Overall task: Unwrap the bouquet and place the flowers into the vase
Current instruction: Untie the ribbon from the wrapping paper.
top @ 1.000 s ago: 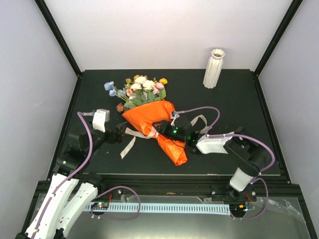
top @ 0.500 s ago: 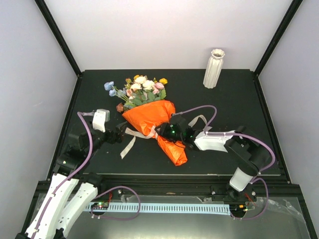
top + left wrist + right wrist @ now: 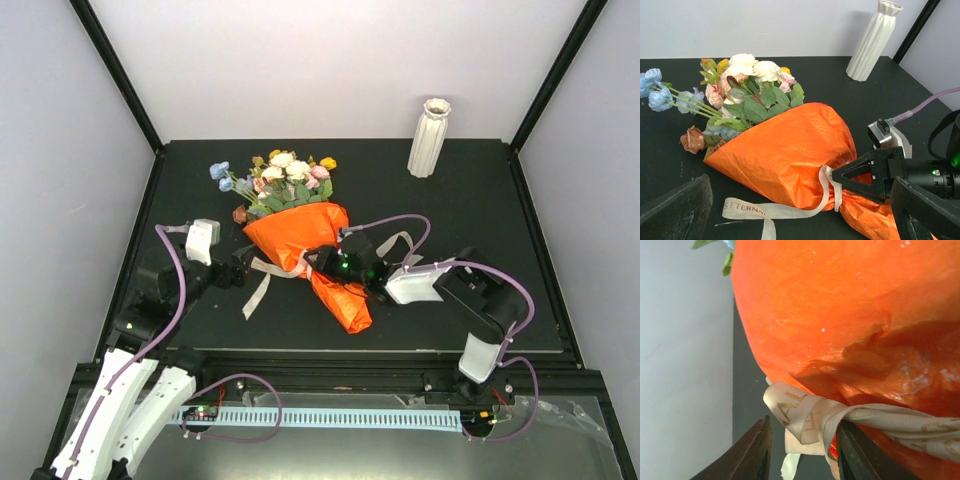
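1. Left gripper (image 3: 241,272): positioned at the left side of the black table (image 3: 480,220), held well above it and pointed toward the bouquet (image 3: 300,232). The claw is spread wide. In the left wrist view, its 2 fingers sit at opposite bottom corners of the frame. It touches nothing.

2. Ribbon (image 3: 775,212): cream, printed with lettering. 1 loose tail lies flat on the table between the left gripper and the bouquet. The ribbon is tied around the narrow neck of the orange paper (image 3: 785,150).

3. Bouquet: lies on its side at the centre-left of the table, still wrapped and tied. The narrow stem end points toward the near edge. The wide end points toward the far left.

4. Flowers (image 3: 283,172): pink, cream, yellow and pale blue blooms with green leaves spill from the open end of the paper. The pale blue blooms extend furthest left, resting on the table.

5. Right gripper (image 3: 802,424): reaches in from the right, level with the neck of the bouquet. In the right wrist view, the ribbon knot sits between its 2 fingers (image 3: 752,455), which stand partly apart. It cannot be told whether they pinch the knot or only bracket it.

6. Vase (image 3: 430,137): white and ribbed, with a scalloped rim. It stands upright at the far right of the table, well apart from the bouquet and both grippers.
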You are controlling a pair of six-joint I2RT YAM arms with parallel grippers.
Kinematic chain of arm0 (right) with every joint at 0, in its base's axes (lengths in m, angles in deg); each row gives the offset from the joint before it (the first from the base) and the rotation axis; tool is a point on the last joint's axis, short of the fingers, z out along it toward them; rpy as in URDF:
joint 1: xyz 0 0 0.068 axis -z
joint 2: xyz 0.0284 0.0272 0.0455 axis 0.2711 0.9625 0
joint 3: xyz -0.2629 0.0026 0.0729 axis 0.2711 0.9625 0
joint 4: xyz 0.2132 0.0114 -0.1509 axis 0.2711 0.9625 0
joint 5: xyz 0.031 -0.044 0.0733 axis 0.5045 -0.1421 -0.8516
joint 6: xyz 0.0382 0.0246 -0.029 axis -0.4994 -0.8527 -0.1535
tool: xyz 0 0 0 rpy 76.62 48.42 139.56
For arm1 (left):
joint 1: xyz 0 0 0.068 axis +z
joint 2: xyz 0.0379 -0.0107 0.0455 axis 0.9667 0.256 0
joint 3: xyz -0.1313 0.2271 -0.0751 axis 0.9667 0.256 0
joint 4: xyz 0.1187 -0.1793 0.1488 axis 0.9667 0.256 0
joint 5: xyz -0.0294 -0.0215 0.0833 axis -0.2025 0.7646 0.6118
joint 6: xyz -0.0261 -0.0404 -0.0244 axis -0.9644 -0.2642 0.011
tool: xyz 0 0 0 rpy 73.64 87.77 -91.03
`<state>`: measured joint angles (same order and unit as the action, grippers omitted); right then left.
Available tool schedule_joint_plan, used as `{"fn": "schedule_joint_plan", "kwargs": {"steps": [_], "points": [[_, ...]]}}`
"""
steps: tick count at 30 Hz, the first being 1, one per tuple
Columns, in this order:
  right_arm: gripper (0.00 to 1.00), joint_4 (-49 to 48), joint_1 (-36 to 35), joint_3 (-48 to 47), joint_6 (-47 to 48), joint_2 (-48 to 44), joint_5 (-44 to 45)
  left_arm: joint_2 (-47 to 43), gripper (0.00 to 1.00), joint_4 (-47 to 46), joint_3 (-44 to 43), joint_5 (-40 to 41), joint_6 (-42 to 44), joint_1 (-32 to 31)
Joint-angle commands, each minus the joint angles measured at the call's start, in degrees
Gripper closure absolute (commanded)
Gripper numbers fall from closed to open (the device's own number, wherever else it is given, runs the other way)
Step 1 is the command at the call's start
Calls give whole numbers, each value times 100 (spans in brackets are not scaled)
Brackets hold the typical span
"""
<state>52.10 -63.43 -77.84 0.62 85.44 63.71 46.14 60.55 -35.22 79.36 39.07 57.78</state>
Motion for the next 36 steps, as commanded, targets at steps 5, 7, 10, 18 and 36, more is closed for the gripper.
{"fn": "schedule_joint_plan", "kwargs": {"steps": [5,7,10,18,36], "points": [[63,-1584,16,266,-97,187,-85,-4,1,2,-40,33,44,-41],[64,-1817,26,343,-130,176,-78,-9,1,9,-40,44,46,-45],[65,-2091,32,479,-112,83,-32,-12,1,10,-39,44,46,-45],[68,-2347,47,878,102,-381,298,-11,1,6,-39,44,44,-45],[63,-2790,77,1004,284,-348,82,-9,1,11,-24,40,35,-45]]}}
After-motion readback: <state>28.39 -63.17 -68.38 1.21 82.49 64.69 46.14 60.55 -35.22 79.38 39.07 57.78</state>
